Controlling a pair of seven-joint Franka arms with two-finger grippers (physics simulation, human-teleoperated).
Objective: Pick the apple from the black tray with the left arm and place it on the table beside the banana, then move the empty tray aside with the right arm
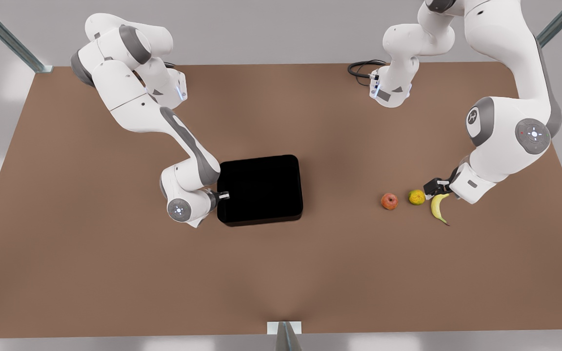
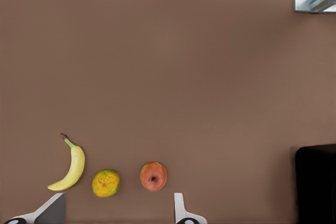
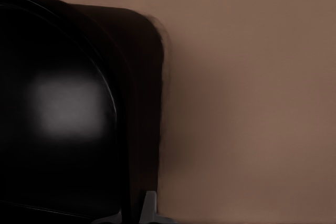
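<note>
My right gripper (image 1: 226, 196) has its jaws clamped on the black tray (image 1: 260, 189) rim; left gripper (image 1: 436, 187) open near the banana (image 1: 438, 206), apple (image 1: 389, 201) beside it.

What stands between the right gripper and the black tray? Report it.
Nothing visible. The right gripper sits at the rim of the black tray, on the front view's left side. The left gripper waits open by the banana.
</note>
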